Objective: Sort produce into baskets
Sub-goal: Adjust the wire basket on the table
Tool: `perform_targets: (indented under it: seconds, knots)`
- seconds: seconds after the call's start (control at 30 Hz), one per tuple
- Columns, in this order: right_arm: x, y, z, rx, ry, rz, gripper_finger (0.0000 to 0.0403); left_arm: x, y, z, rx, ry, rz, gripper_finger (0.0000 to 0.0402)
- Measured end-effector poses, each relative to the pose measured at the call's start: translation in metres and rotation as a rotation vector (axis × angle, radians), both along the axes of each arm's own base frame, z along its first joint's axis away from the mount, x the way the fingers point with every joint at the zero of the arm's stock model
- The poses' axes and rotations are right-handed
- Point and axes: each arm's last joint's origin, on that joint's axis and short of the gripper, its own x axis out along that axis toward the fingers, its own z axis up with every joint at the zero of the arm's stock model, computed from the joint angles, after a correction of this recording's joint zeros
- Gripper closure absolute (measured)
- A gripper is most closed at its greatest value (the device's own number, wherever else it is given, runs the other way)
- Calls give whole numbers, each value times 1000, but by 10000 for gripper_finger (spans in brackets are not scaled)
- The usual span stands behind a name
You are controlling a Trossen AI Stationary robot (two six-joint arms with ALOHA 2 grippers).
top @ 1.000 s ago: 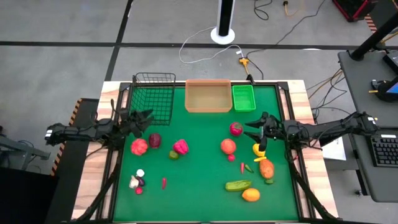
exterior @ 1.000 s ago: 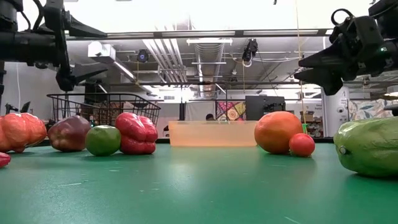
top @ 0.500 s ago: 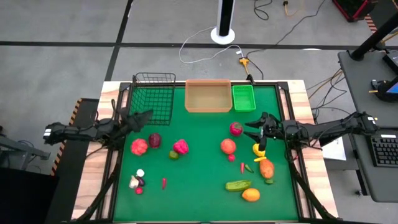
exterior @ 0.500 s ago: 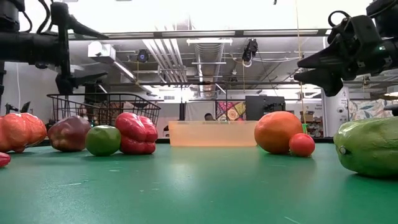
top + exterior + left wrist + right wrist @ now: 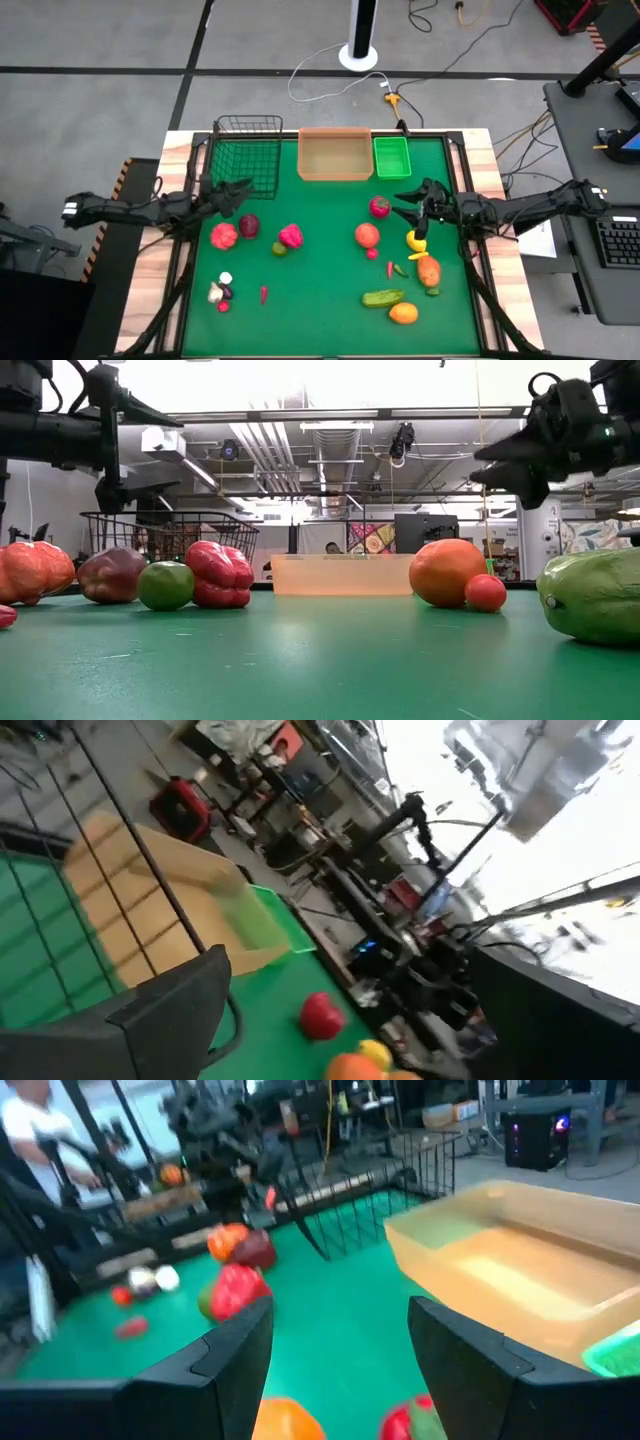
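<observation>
The produce lies scattered on the green mat. On the left are a red-orange piece (image 5: 224, 236), a dark purple one (image 5: 249, 226), a red pepper (image 5: 291, 236) and a lime (image 5: 279, 249). On the right are a red fruit (image 5: 380, 207), an orange-red ball (image 5: 367, 235), a carrot (image 5: 429, 271), a cucumber (image 5: 384, 298) and an orange (image 5: 403, 313). The baskets stand along the far edge: black wire basket (image 5: 248, 155), tan tray (image 5: 335, 155), green bin (image 5: 391, 157). My left gripper (image 5: 235, 190) hovers open beside the wire basket, above the mat. My right gripper (image 5: 408, 207) hovers open beside the red fruit, holding nothing.
Small pieces (image 5: 220, 292) and a red chilli (image 5: 263, 294) lie near the front left. A yellow piece (image 5: 414, 240) and tiny chillies (image 5: 397, 268) sit under the right arm. The mat's middle (image 5: 320, 270) is bare. A person (image 5: 25, 1110) shows beyond the table.
My left gripper has rolled a little about its own axis and stays open above the mat by the wire basket. The produce has not moved.
</observation>
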Motion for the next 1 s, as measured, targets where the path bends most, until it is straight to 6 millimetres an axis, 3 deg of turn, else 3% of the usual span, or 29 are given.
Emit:
perform_targets:
  seconds: [0.13,0.33,0.5,0.67,0.83,1.0]
  knots:
    - [3,2,16,12,-28,32,179,2,-4,5,7,-68,-144,12]
    - [9,2,29,-55,16,34,179,2,-5,38,37,-19,-198,23]
    - [13,1,40,-93,41,14,179,-5,-6,88,88,23,-215,31]
    - [17,0,49,-122,126,-35,179,-9,-5,118,152,342,-201,33]
    - [23,0,57,-128,209,-56,179,10,-8,119,143,652,-283,54]
    - [32,0,62,-132,269,-52,179,25,-23,111,174,1008,-562,130]
